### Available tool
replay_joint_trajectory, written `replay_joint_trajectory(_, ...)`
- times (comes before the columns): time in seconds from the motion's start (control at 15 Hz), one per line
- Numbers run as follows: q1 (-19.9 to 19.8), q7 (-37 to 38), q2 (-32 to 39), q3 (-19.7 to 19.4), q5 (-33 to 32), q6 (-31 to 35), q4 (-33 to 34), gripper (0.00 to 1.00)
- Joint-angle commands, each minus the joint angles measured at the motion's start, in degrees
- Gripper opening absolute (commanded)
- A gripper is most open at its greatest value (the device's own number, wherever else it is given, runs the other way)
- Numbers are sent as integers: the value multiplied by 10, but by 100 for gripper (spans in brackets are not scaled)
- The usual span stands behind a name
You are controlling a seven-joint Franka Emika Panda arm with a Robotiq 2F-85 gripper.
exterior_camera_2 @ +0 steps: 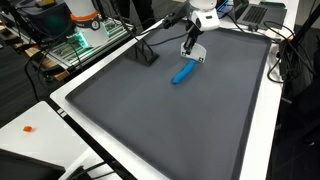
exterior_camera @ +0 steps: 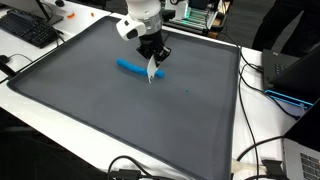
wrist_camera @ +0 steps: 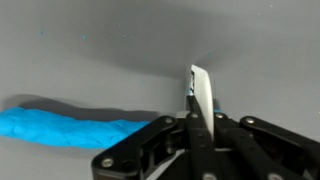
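My gripper (exterior_camera: 152, 58) is shut on a thin white object (exterior_camera: 152, 71) that hangs down from the fingers just above the grey mat (exterior_camera: 110, 110). In the wrist view the white object (wrist_camera: 200, 92) sticks out between the shut fingers (wrist_camera: 200, 125). A long blue object (exterior_camera: 130, 67) lies flat on the mat right beside the gripper, and it fills the lower left of the wrist view (wrist_camera: 65, 128). In an exterior view the gripper (exterior_camera_2: 190, 45) holds the white object (exterior_camera_2: 199, 58) just past the blue object (exterior_camera_2: 183, 73). Whether the white object touches the mat cannot be told.
The mat lies on a white table (exterior_camera: 60, 125). A keyboard (exterior_camera: 30, 30) sits at one corner, a laptop (exterior_camera: 292, 70) and cables (exterior_camera: 255, 150) along one side. A lit green rack (exterior_camera_2: 75, 45) and a black bar (exterior_camera_2: 145, 55) stand by the mat's edge.
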Motion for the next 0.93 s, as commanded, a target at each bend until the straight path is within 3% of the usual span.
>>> replay_joint_trajectory(0.0,-6,-18,-31,3,2,-11,-16,1)
replay_joint_trajectory(0.4,-9,-16,-64,-14,-23,-21,-16,1)
replay_joint_trajectory(0.87,-14,-18,-54,-25,-38,-15,-14,1)
